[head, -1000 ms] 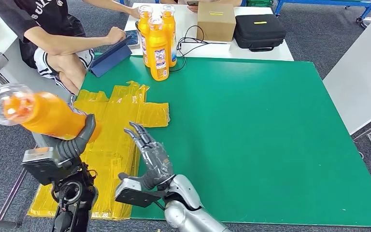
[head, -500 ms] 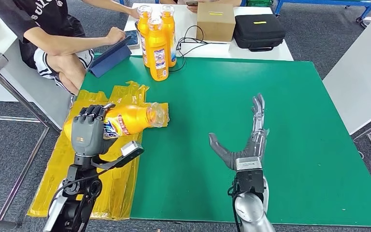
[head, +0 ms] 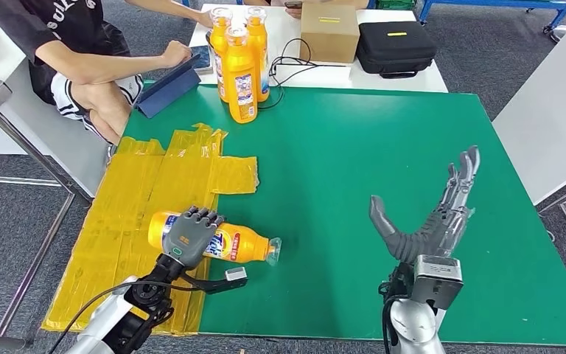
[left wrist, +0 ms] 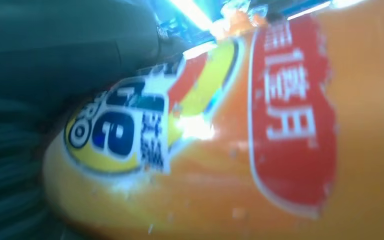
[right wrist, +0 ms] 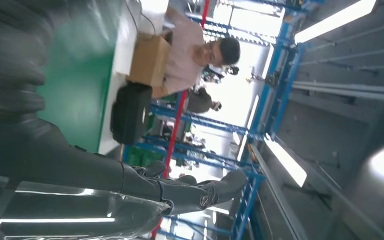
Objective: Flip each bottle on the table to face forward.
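Observation:
An orange bottle lies on its side near the green table's front left edge, its clear cap pointing right. My left hand grips its body from above. Up close in the left wrist view, the bottle's red and yellow label shows beside the dark hand. My right hand is held up over the table's front right with fingers spread, holding nothing; its fingers appear in the right wrist view. Three more orange bottles stand upright together at the far left edge.
A yellow taped sheet covers the table's left side. A person sits at the far left by a blue tablet case. Behind, a white table holds a cardboard box, a black case and cables. Another white table stands right.
My left hand swung the bottle down from high at the left until it lies at the table's front, cap to the right. My right hand moved right and rose with fingers spread.

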Motion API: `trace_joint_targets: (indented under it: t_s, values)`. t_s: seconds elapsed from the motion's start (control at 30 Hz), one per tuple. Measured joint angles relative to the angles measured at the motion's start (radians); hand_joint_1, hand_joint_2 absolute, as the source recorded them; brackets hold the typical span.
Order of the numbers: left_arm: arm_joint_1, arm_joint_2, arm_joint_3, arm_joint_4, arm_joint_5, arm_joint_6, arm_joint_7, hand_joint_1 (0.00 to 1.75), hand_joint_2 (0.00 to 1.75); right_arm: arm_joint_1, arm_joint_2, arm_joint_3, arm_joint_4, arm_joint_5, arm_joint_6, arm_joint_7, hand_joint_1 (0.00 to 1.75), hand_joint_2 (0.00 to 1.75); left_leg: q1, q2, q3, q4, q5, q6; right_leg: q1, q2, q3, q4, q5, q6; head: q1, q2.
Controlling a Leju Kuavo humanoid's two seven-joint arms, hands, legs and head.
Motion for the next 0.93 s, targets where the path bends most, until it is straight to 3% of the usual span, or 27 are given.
trace_joint_targets:
  t_s: [0.2,0.23,0.33,0.37,0.43,0.57,0.93]
  values:
    - [-0.095,-0.021,-0.095,0.100,0.000,-0.107,0.012,1.75,1.75,0.000,0.028,-0.058,-0.094,0.097,0.019,0.032,0.00,1.75,0.000,-0.006,0.006,0.000,0.000,0.000,0.000,-0.006,0.007,0.000,-0.002,-0.001,0.000,0.000]
    - [-0.108,-0.023,-0.122,0.112,0.000,-0.126,0.023,1.64,1.75,-0.002,0.033,-0.068,-0.105,0.111,0.028,0.036,0.00,1.75,0.000,-0.007,0.008,-0.001,0.000,0.000,0.000,-0.006,0.008,0.000,-0.003,-0.001,0.000,0.000]
    - [-0.141,-0.027,-0.211,0.143,0.002,-0.162,0.052,0.33,1.75,-0.013,0.048,-0.096,-0.122,0.137,0.048,0.041,0.00,1.75,0.000,-0.009,0.017,-0.001,-0.002,-0.003,0.000,-0.008,0.011,0.000,-0.007,-0.004,0.000,0.000]
    - [-0.148,-0.028,-0.233,0.150,0.002,-0.163,0.061,0.00,1.75,-0.019,0.053,-0.102,-0.123,0.142,0.052,0.041,0.00,1.75,0.000,-0.010,0.019,-0.001,-0.003,-0.003,0.000,-0.008,0.012,-0.001,-0.008,-0.005,0.000,0.000]
    - [-0.156,-0.033,-0.270,0.162,0.002,-0.149,0.092,0.00,1.75,-0.031,0.065,-0.115,-0.123,0.153,0.062,0.041,0.00,1.75,0.000,-0.009,0.020,-0.001,-0.003,-0.004,0.000,-0.007,0.013,-0.001,-0.008,-0.004,0.000,0.000]
    - [-0.161,-0.043,-0.310,0.180,0.000,-0.112,0.151,0.00,0.00,-0.047,0.086,-0.132,-0.122,0.176,0.082,0.041,0.00,0.00,0.000,-0.009,0.020,-0.001,-0.001,-0.002,0.000,-0.007,0.018,0.000,-0.005,-0.001,0.000,0.000]
    - [-0.173,-0.056,-0.250,0.191,0.025,0.022,0.185,0.00,0.00,-0.055,0.105,-0.135,-0.095,0.197,0.095,0.040,0.00,0.00,0.000,-0.007,0.014,-0.001,0.000,-0.002,0.000,-0.007,0.016,0.000,-0.004,-0.001,0.000,0.000]
